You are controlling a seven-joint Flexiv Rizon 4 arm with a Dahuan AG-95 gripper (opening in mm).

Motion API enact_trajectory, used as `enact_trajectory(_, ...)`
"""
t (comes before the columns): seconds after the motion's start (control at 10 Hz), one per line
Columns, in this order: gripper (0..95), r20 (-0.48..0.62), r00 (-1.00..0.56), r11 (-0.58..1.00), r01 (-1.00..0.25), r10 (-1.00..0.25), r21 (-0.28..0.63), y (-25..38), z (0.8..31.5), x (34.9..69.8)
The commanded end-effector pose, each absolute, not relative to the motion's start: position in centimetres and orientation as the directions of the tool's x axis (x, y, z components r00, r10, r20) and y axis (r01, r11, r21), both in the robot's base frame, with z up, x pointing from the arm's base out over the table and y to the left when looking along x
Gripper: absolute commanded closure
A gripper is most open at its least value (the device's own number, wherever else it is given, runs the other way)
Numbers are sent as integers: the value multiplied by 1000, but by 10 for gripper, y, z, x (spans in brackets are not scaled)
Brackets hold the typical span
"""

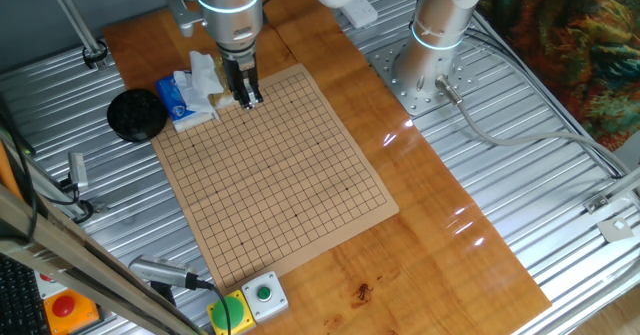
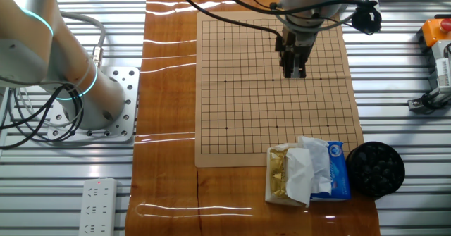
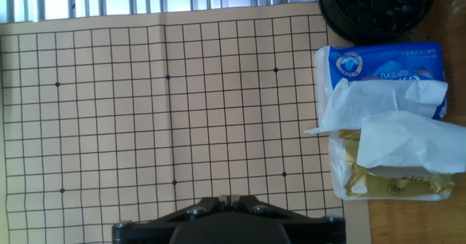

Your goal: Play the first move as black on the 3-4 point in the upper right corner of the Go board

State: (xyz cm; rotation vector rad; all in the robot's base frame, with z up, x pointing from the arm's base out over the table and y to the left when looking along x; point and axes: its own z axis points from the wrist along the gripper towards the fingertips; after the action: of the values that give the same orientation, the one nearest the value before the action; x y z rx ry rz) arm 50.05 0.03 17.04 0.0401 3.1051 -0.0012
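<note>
The pale-tan Go board (image 1: 275, 165) lies on the glossy tabletop, bare of stones; it also shows in the other fixed view (image 2: 271, 88) and the hand view (image 3: 167, 113). My gripper (image 1: 248, 99) hangs over the board near its edge by the tissues, also visible in the other fixed view (image 2: 294, 72). In the hand view the gripper (image 3: 227, 198) has its fingertips together, and no stone shows between them. A black bowl of dark stones (image 1: 137, 113) stands off the board's corner, also in the other fixed view (image 2: 375, 168) and the hand view (image 3: 375, 7).
A blue tissue pack with white tissues on a yellow box (image 1: 190, 95) (image 2: 310, 172) (image 3: 386, 120) lies beside the board next to the bowl. A second arm's base (image 1: 430, 65) stands at the table's side. A button box (image 1: 250, 300) sits by the near corner.
</note>
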Motion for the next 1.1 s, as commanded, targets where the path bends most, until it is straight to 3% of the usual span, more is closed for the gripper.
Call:
enact_trajectory(0.1,950,-37,-999,1000,28,28,-1,0,171,500)
enact_trajectory(1.1,950,-40,-999,1000,16,16,-20,-12,179,521)
